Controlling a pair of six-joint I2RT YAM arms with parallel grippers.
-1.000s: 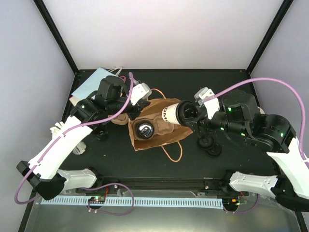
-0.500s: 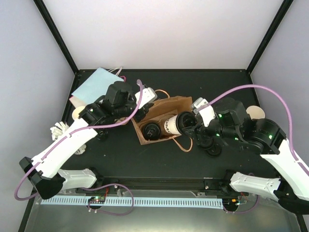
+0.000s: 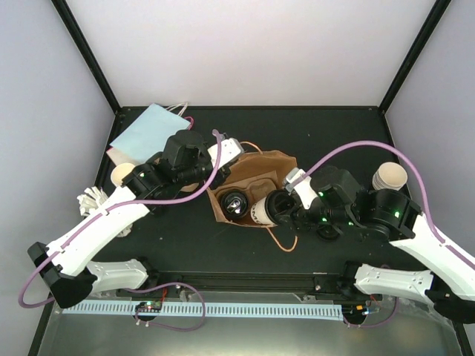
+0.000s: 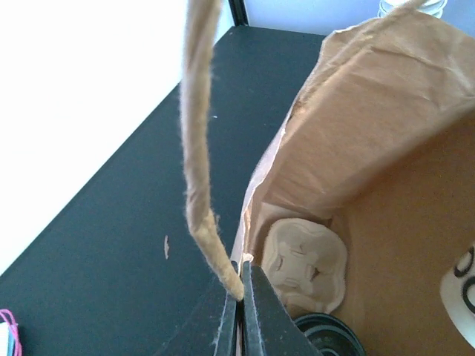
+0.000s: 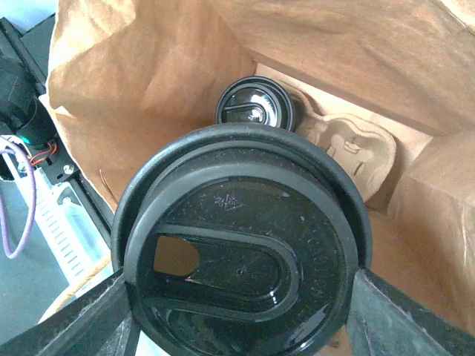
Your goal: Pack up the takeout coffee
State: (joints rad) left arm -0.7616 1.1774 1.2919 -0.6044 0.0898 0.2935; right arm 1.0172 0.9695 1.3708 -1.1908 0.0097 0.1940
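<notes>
A brown paper bag (image 3: 261, 165) lies with its mouth toward the arms. My left gripper (image 3: 225, 150) (image 4: 242, 271) is shut on the bag's rim where the twine handle (image 4: 197, 148) is attached, holding the mouth up. Inside sits a pulp cup carrier (image 4: 304, 263) (image 5: 349, 148) with one lidded takeout coffee (image 3: 234, 202) (image 5: 256, 107) standing in it. My right gripper (image 3: 288, 205) (image 5: 241, 315) is shut on a second takeout coffee (image 3: 267, 209), tilted on its side at the bag's mouth. Its black lid (image 5: 241, 267) fills the right wrist view, a finger (image 5: 96, 322) on each side.
A flat pale-blue bag (image 3: 145, 127) lies at the back left. An open paper cup (image 3: 121, 174) stands left, and a stack of cups (image 3: 390, 176) stands right. Loose black lids (image 3: 326, 226) lie under my right arm. White items (image 3: 89, 199) sit at the left edge.
My right gripper has carried its cup left and toward the near edge, into the bag's mouth. My left gripper has shifted right with the rim, and the bag has moved with it.
</notes>
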